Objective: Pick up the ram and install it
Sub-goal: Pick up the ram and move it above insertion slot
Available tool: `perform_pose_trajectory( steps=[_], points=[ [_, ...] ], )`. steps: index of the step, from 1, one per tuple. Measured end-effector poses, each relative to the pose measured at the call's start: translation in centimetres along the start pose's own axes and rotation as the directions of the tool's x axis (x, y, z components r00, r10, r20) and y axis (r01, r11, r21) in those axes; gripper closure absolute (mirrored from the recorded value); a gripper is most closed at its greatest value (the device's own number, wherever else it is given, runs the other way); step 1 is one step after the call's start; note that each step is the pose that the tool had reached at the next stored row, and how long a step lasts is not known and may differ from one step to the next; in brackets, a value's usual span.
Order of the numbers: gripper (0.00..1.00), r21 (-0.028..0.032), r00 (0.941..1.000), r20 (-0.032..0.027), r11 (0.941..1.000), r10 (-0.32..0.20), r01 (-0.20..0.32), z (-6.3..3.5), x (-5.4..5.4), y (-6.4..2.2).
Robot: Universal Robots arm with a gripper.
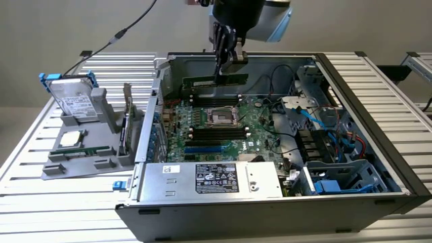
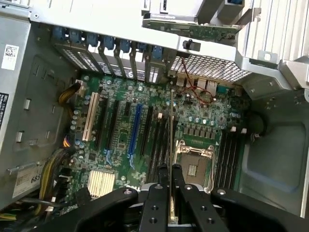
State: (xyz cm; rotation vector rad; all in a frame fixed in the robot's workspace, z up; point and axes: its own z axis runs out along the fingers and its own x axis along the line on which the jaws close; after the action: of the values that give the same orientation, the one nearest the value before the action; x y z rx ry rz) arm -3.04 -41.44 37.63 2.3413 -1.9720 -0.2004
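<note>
The ram (image 1: 216,80) is a long green stick hanging level above the back part of the motherboard (image 1: 253,126), inside the open computer case (image 1: 378,152). My gripper (image 1: 226,63) reaches down from above and is shut on the stick's top edge near its middle. In the wrist view the ram (image 2: 171,125) shows edge-on as a thin line between the black fingers (image 2: 161,176), over the dark memory slots (image 2: 157,140) beside the processor socket (image 2: 193,164). The stick is clear of the board, not touching any slot.
A grey holder (image 1: 101,162) on the slatted table at the exterior view's left carries a hard drive in a blue frame (image 1: 71,96), a square silver chip (image 1: 71,138) and an upright card (image 1: 127,114). The power supply (image 1: 216,177) and cables (image 1: 317,121) crowd the case.
</note>
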Motion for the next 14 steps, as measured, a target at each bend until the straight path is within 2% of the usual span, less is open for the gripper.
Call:
perform_pose_trajectory(
  steps=[1, 2, 8, 14],
  points=[
    [0.86, 0.0012, 1.0000, -0.0052, 1.0000, 0.002, -0.002, 0.02, -0.1, -0.11],
    [0.86, 0.0019, 1.0000, -0.0051, 1.0000, 0.006, -0.006, 0.11, -0.1, -0.19],
    [0.86, 0.0046, 0.9981, 0.0028, 0.9981, 0.062, -0.062, 0.99, 0.0, -0.48],
    [0.86, 0.0071, 0.9919, 0.0123, 0.9919, 0.127, -0.127, 1.91, 0.1, -0.74]
  ],
)
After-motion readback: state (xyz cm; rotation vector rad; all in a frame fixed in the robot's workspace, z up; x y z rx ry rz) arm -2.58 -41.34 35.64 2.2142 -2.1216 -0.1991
